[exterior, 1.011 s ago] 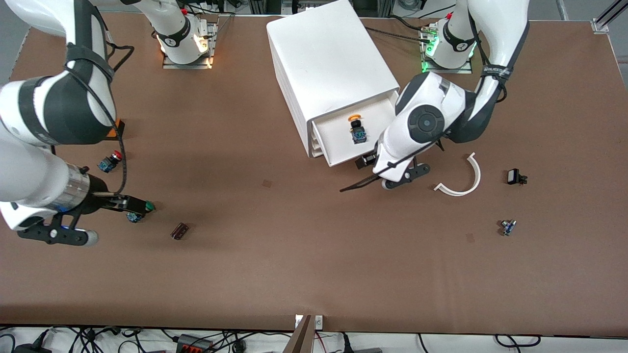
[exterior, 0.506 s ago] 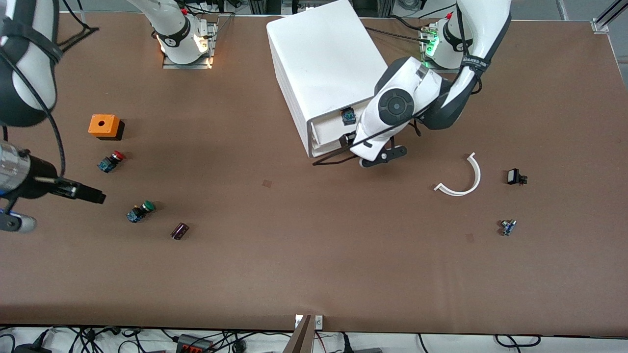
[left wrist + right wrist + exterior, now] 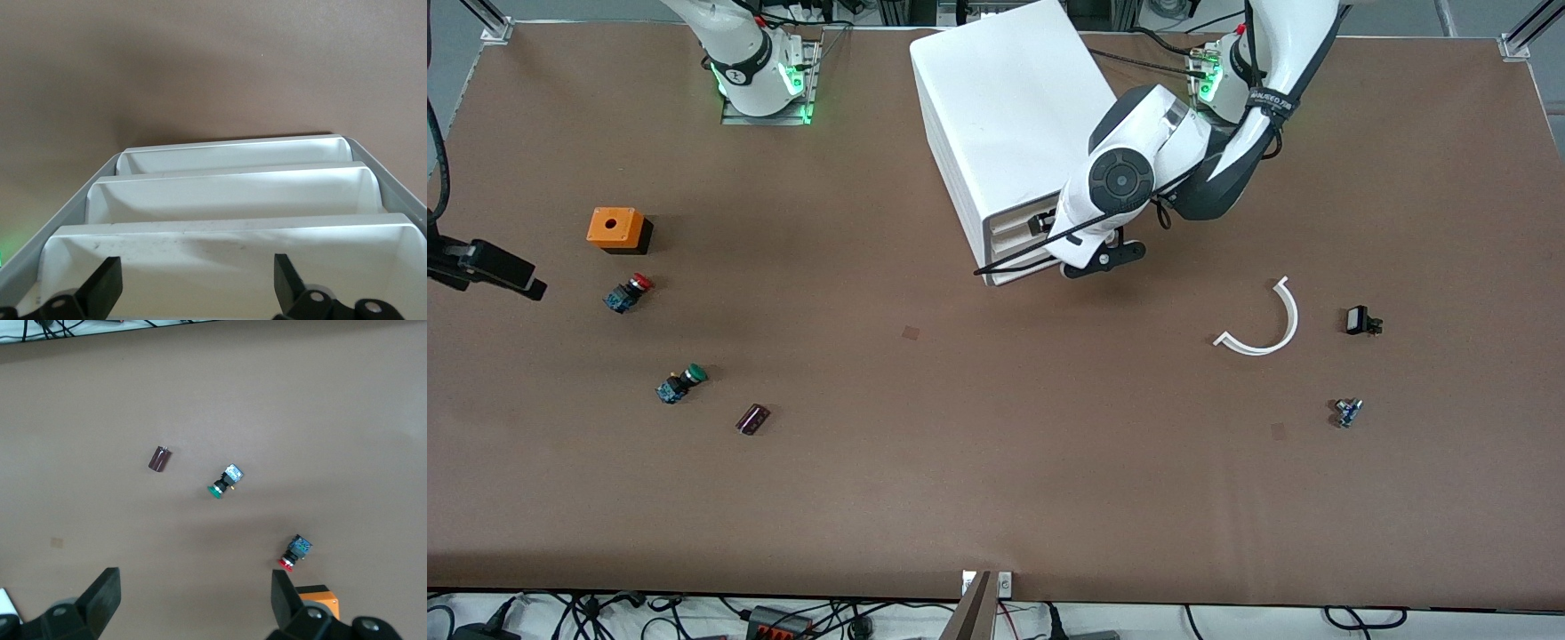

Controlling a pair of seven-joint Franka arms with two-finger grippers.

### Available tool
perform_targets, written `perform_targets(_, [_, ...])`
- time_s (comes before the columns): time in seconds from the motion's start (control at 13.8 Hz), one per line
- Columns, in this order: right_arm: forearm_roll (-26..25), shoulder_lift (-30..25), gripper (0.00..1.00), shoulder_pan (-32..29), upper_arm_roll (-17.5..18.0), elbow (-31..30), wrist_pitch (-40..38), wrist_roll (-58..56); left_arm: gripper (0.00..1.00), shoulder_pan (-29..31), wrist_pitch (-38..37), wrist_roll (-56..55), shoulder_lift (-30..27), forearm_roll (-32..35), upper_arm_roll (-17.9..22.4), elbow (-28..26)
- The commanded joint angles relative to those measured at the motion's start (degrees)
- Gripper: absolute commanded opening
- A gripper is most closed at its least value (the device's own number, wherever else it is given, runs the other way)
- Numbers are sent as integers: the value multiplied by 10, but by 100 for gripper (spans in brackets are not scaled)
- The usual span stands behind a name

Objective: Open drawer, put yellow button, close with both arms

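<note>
Left gripper (image 3: 193,293) jaws spread (empty) – drawer (image 3: 227,257) front between them.

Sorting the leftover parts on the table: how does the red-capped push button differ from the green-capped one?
The red-capped button has a red cap; the green-capped button has a green one. The red-capped button lies farther from the front camera, close beside the orange box; the green-capped button lies nearer, beside the dark cylinder. Both lie tipped on their sides, with blue and black bodies.
</note>
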Motion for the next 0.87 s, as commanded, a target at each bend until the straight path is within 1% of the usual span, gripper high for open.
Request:
perform_targets(0.0, [-12, -19, 100, -10, 5, -24, -3, -31, 100, 11, -7, 4, -19, -12, -10, -13])
perform_targets(0.07, [-12, -21, 100, -7, -4, -23, -7, -31, 100, 12, -7, 5, -19, -12, -9, -11])
perform_targets(0.29, [-12, -28, 100, -8, -5, -26, -15, -29, 100, 32, -14, 26, -16, -3, -4, 21])
perform_targets(0.36, [-12, -30, 100, -8, -5, -28, -27, -28, 100, 44, -33, 53, -15, -2, 1, 38])
perform_targets(0.43, [-12, -37, 100, -8, -5, -36, -27, -28, 100, 67, -54, 81, -15, 14, 1, 52])
perform_targets(0.51, [-12, -49, 100, -8, -5, -55, -20, -28, 100, 91, -66, 118, -15, 35, -2, 60])
perform_targets(0.65, [-13, -84, 100, -8, -4, -116, 18, -29, 100, 126, -75, 187, -16, 46, 2, 77])
perform_targets(0.72, [-14, -100, 100, -8, -4, -142, 34, -31, 100, 141, -81, 201, -16, 65, 3, 84])
perform_targets(0.79, [-16, -114, 100, -8, -3, -165, 45, -29, 100, 157, -88, 232, -16, 104, 0, 100])
